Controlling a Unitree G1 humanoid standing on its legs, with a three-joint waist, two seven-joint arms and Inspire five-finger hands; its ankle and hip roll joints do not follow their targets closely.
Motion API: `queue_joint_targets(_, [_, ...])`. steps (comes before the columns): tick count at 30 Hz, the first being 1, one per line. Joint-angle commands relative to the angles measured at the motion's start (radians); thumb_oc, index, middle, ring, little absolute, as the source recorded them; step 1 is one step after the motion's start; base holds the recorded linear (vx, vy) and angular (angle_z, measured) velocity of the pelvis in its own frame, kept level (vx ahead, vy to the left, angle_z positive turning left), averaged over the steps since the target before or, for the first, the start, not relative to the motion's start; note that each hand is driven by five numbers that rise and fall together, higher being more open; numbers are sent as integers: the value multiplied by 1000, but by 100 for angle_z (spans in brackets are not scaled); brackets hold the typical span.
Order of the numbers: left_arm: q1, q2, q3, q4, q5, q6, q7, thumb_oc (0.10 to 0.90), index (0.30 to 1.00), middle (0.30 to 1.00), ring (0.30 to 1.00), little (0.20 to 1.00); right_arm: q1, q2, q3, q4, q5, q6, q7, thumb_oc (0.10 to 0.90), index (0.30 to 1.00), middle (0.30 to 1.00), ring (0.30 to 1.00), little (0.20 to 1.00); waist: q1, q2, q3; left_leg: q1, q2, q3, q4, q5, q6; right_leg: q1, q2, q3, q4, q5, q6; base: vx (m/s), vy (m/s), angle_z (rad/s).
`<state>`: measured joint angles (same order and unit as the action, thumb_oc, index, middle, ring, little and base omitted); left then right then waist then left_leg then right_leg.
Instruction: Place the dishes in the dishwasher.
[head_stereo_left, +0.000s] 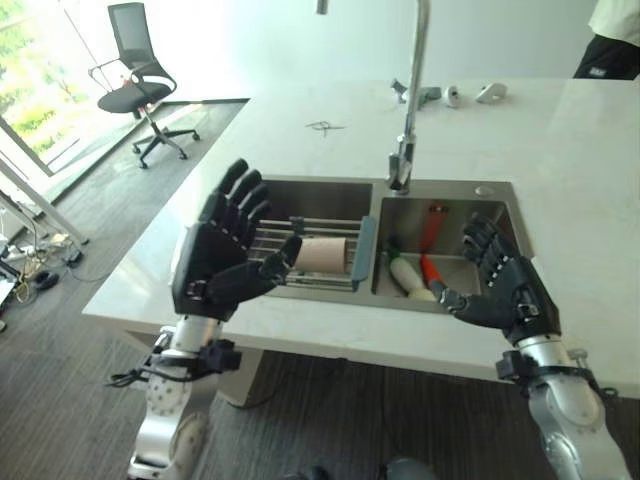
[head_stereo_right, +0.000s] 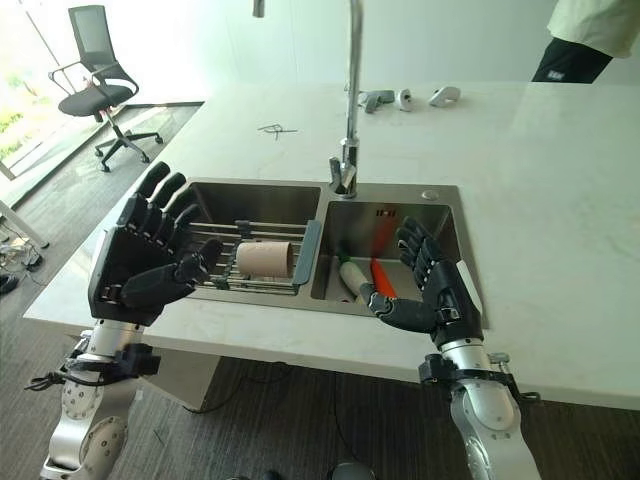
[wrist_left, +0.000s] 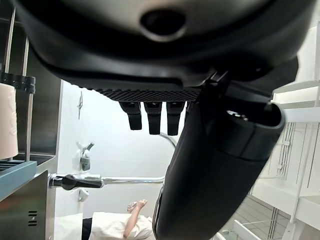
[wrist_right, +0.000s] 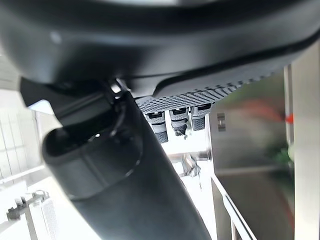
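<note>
A beige cup (head_stereo_left: 322, 255) lies on its side on a wire rack (head_stereo_left: 283, 233) that spans the left basin of a steel double sink (head_stereo_left: 448, 189). My left hand (head_stereo_left: 215, 265) hovers open over the counter's front edge, just left of the rack, palm towards the cup. Over the front rim of the right basin my right hand (head_stereo_left: 505, 285) is also open, palm facing left. Neither hand holds anything. The left wrist view catches the cup (wrist_left: 7, 120) at its edge, past straight fingers (wrist_left: 150, 117).
In the right basin lie an orange carrot-like piece (head_stereo_left: 430, 268) and a white and green piece (head_stereo_left: 408, 275). A tall faucet (head_stereo_left: 410, 100) rises behind the sink. Small parts (head_stereo_left: 450, 95) sit far back on the white counter (head_stereo_left: 590, 190). A person (head_stereo_left: 615, 35) stands at the far right, an office chair (head_stereo_left: 140, 80) far left.
</note>
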<state>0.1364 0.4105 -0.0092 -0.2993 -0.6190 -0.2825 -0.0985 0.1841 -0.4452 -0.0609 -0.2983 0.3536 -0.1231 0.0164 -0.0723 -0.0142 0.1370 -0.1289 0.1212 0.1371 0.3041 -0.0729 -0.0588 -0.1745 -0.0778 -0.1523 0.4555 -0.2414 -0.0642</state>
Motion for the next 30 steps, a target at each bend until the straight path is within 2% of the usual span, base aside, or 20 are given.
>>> queue_joint_targets(1, [-49, 24, 95, -70, 29, -75, 11, 800, 900, 900, 900, 900, -102, -74, -46, -86, 14, -67, 46, 800, 900, 900, 900, 900, 44, 21, -34, -99, 11, -118, -4, -12, -42, 76, 10, 77, -155, 51, 136, 143, 278, -111])
queue_joint_targets(2, [-51, 24, 96, -69, 15, -76, 0, 800, 900, 900, 900, 900, -104, -78, -47, -85, 16, -67, 43, 800, 900, 900, 900, 900, 44, 23, -35, -100, 14, -117, -4, -13, -43, 77, 8, 76, -155, 48, 137, 101, 262, -123])
queue_joint_targets(5, [-92, 24, 84, -43, -25, -71, -54, 800, 900, 900, 900, 900, -106, -73, -57, -86, 11, -70, 31, 800, 900, 900, 900, 900, 17, 34, -42, -92, 55, -56, -4, -13, -53, 79, -17, 47, -155, 48, 143, 18, 194, -41])
queue_joint_targets(7, [-115, 42, 71, -34, 12, -78, -41, 800, 900, 900, 900, 900, -103, -70, -58, -87, 11, -72, 33, 800, 900, 900, 900, 900, 9, 41, -49, -84, 34, -74, -4, -29, -48, 76, -24, 50, -155, 54, 148, 72, 220, 9])
queue_joint_targets(8, [-130, 89, 90, -35, 78, -64, -22, 800, 900, 900, 900, 900, -86, -71, -72, -104, 9, -54, 54, 800, 900, 900, 900, 900, 1, 44, -60, -68, 5, -88, -4, -47, -35, 78, -32, 62, -155, 57, 157, 118, 231, -1])
queue_joint_targets(10, [-143, 127, 112, -26, 133, -53, -17, 800, 900, 900, 900, 900, -83, -75, -76, -112, 9, -39, 60, 800, 900, 900, 900, 900, 0, 45, -65, -59, -6, -91, -4, -55, -28, 81, -41, 64, -155, 60, 163, 102, 221, 5])
queue_joint_targets(13, [-183, 196, 142, 3, 147, -4, -3, 800, 900, 900, 900, 900, -100, -68, -74, -104, 12, -18, 51, 800, 900, 900, 900, 900, 1, 42, -75, -40, -35, -94, -4, -76, -7, 90, -58, 67, -155, 66, 177, 69, 176, 1])
queue_joint_targets(15, [-222, 237, 139, 13, 173, -1, 6, 800, 900, 900, 900, 900, -114, -69, -66, -107, 1, -10, 54, 800, 900, 900, 900, 900, -4, 42, -80, -35, -48, -92, -4, -84, 5, 90, -69, 70, -155, 72, 187, 55, 144, 15])
queue_joint_targets(18, [-274, 273, 130, 22, 205, 3, 24, 800, 900, 900, 900, 900, -132, -70, -54, -101, -10, -2, 55, 800, 900, 900, 900, 900, -13, 40, -86, -28, -54, -79, -4, -93, 16, 89, -80, 71, -155, 79, 197, 52, 94, -3])
queue_joint_targets(22, [-338, 303, 102, 35, 248, 42, 19, 800, 900, 900, 900, 900, -153, -76, -47, -95, -12, 5, 62, 800, 900, 900, 900, 900, -29, 38, -95, -18, -54, -55, -4, -105, 21, 83, -92, 81, -155, 87, 210, 43, 44, -6])
queue_joint_targets(28, [-418, 366, 64, 95, 242, 74, 5, 800, 900, 900, 900, 900, -177, -99, -33, -81, -4, 12, 73, 800, 900, 900, 900, 900, -46, 41, -107, -4, -46, -23, -4, -120, 22, 73, -105, 92, -155, 95, 223, 46, 25, -20])
queue_joint_targets(30, [-467, 409, 34, 144, 245, 96, -11, 800, 900, 900, 900, 900, -189, -116, -27, -77, 6, 22, 85, 800, 900, 900, 900, 900, -59, 45, -114, 6, -37, 2, -4, -126, 21, 64, -108, 100, -155, 98, 228, 59, 16, -25])
